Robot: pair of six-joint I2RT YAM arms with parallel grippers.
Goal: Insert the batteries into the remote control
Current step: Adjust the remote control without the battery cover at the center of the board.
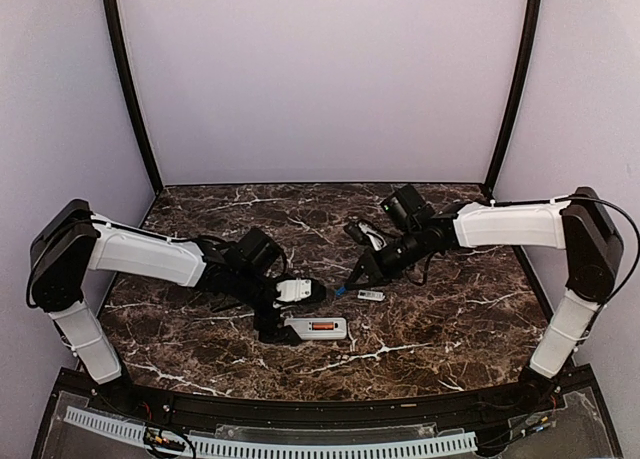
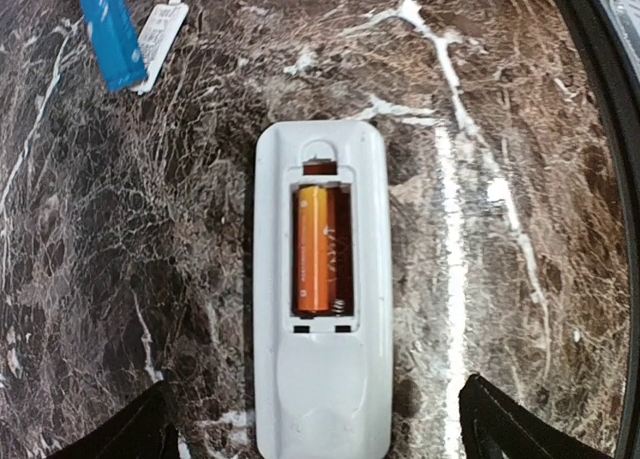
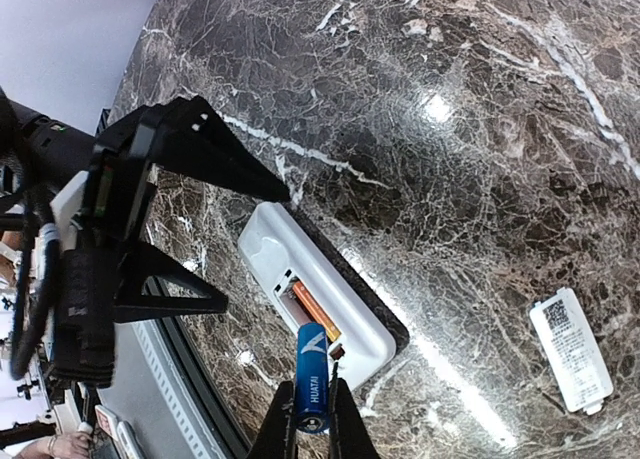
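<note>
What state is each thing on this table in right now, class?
remote control: face down, cover off, one slot filled, one empty
orange battery: seated in the remote control
blue battery: gripped, not yet loaded
cover: detached, lying flat on the table
left claw: open, over the remote control
right claw: shut on the blue battery
</note>
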